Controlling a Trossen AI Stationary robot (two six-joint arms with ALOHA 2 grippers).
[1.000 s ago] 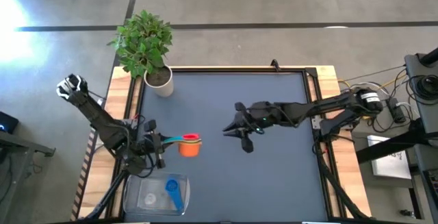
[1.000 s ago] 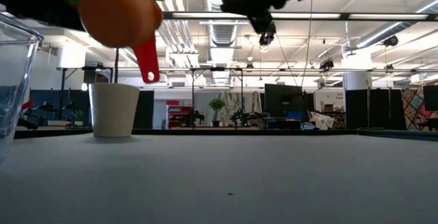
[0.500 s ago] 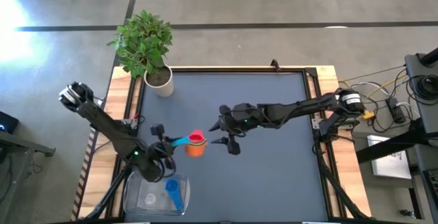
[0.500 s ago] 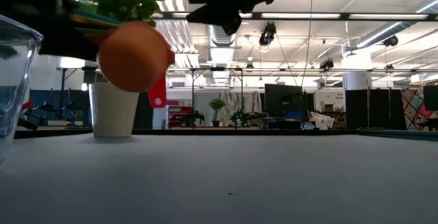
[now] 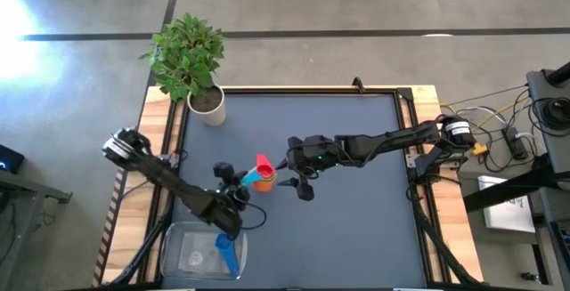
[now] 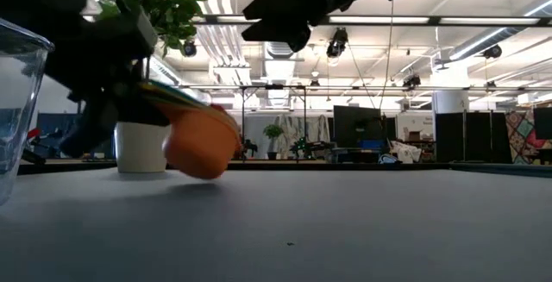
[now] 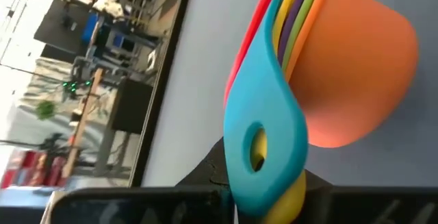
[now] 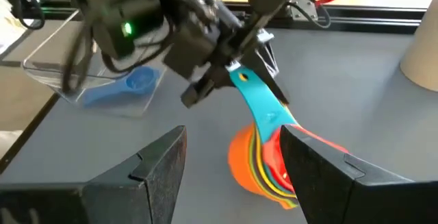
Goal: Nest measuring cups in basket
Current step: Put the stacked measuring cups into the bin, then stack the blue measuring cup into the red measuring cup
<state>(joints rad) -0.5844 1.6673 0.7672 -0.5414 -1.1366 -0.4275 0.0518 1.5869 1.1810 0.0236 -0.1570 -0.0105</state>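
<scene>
A nested stack of measuring cups (image 5: 261,179), orange outermost with teal, red-pink, yellow, green and purple handles, hangs at my left gripper (image 5: 234,182), which is shut on the handles. In the low view the orange cup (image 6: 200,143) sits just above or on the table; which, I cannot tell. My right gripper (image 5: 297,182) is open just right of the stack; its fingers (image 8: 161,166) stop short of the stack (image 8: 263,161), higher than it. The blue cup (image 5: 228,249) lies in the clear basket (image 5: 178,238). My left gripper pinches the fanned handles near their free ends, the teal handle (image 7: 263,142) uppermost. The fingers come level from the table's left, along the handles. The bowls (image 7: 356,80) stick out beyond the fingertips, tilted. The red-pink handle (image 5: 261,162) sticks out apart from the held bundle.
A white pot with a green plant (image 5: 207,104) stands at the table's far left corner. The basket (image 8: 82,66) sits at the near left edge, beside my left arm. The dark table (image 5: 356,238) stretches bare to the right and near side.
My left gripper has moved right and down, carrying the stack from well above the table to just at its surface, and has tipped it so the red-pink handle now points to the far edge. My right gripper has moved left toward the stack and opened wider.
</scene>
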